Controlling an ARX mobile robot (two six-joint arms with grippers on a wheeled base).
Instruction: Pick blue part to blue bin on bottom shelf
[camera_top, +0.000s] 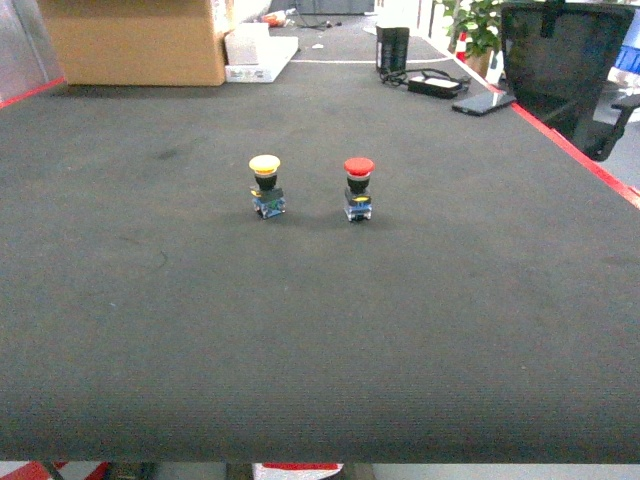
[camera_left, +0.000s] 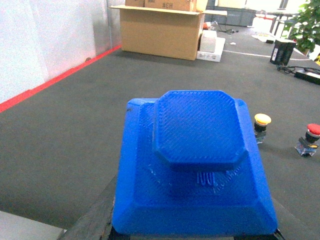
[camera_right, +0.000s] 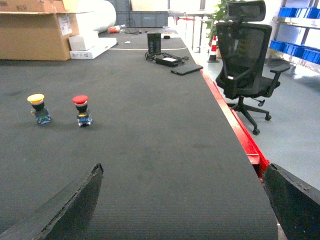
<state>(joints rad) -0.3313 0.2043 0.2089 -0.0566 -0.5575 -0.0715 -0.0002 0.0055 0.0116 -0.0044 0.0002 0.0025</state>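
The wide counter (camera_top: 320, 330) covered in dark ribbed matting, edged with a red strip along its sides, takes up nearly the whole room from where the robot's head looks. At its far left corner sits a big brown cardboard box (camera_top: 135, 40) with flaps open, and a flat white box (camera_top: 258, 55) lies just beside it. Off the right edge stands a black mesh office chair (camera_right: 245, 65) on castors, on the grey floor. Further back on the counter there is a black upright box (camera_top: 392, 48) with a black power brick and cable (camera_top: 432, 84) near it.

The blue plastic part (camera_left: 192, 165), a chunky stepped block with a raised octagonal top and sloping sides, fills the left wrist view. It sits right in the left claw (camera_left: 192, 232), whose dark fingers show only at the bottom corners beneath it, closed against the part's base and carrying it above the matting.

The right claw (camera_right: 180, 200) has nothing in it, its two dark fingers spread wide apart over bare matting near the counter's right edge.

Out in the middle stand two small push buttons, side by side but apart: a yellow-capped push button (camera_top: 266, 186) on the left and a red-capped push button (camera_top: 358, 188) on the right, both upright.
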